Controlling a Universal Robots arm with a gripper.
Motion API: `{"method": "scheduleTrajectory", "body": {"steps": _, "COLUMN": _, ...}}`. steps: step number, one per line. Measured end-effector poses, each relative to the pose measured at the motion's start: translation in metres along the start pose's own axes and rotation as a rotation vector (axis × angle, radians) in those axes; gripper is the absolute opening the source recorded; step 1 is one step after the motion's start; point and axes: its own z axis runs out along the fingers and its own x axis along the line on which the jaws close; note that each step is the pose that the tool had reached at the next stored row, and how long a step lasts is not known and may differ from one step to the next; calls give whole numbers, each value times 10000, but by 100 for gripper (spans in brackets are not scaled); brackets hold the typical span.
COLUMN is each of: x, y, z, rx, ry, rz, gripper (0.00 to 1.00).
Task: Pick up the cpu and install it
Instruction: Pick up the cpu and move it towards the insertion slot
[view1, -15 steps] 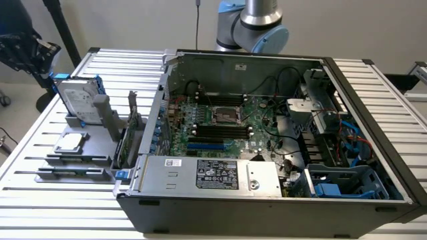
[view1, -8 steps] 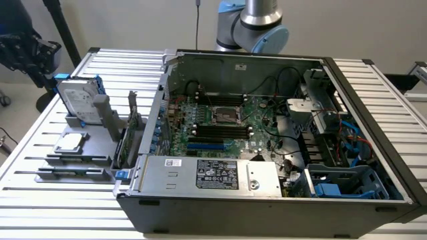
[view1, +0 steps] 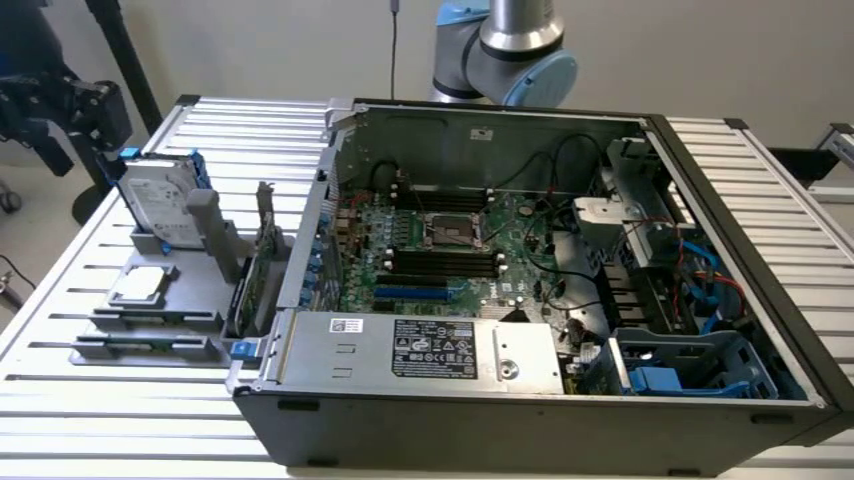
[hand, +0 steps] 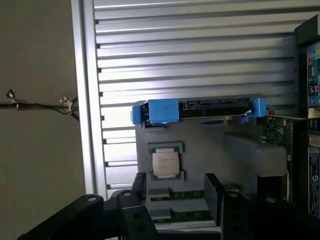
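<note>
Hand (hand: 175, 177) released, fingers (hand: 141, 184) spread, nothing grasped; we note it stands clear of the cpu (hand: 165, 164). Cpu lies flat in its grey tray (hand: 210, 150) on the table (hand: 190, 60), beside the drive (hand: 162, 111), outside the open case (view1: 534, 425).

Quick look at the robot itself. In the exterior view the arm (view1: 521, 22) shows up at the far left edge, in the upper half of the shot, as a dark shape ending in the black gripper. The wrist view gets you the gripper (hand: 176, 192), which is black, chunky and aimed downward. Its two dark fingers (hand: 140, 187) poke out side by side and are clearly spread apart, with open space between them. Black linkage bars (hand: 85, 215) run back from the fingers toward the camera.
</note>
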Motion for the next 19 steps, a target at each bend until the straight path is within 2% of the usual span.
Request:
{"method": "scheduleTrajectory", "body": {"steps": 1, "x": 14, "y": -2, "z": 17, "rx": 1, "ry": 2, "rz": 1, "gripper": 65}}
{"method": "scheduleTrajectory", "body": {"steps": 3, "x": 41, "y": -5, "z": 55, "rx": 1, "ry": 2, "rz": -2, "gripper": 65}}
{"method": "scheduleTrajectory", "body": {"steps": 4, "x": 53, "y": -7, "z": 72, "rx": 1, "ry": 2, "rz": -6, "gripper": 71}}
{"method": "scheduleTrajectory", "body": {"steps": 11, "x": 96, "y": -15, "z": 199, "rx": 0, "ry": 5, "rz": -53, "gripper": 71}}
{"method": "scheduleTrajectory", "body": {"steps": 19, "x": 95, "y": -65, "z": 339, "rx": -2, "ry": 55, "rz": -383, "gripper": 71}}
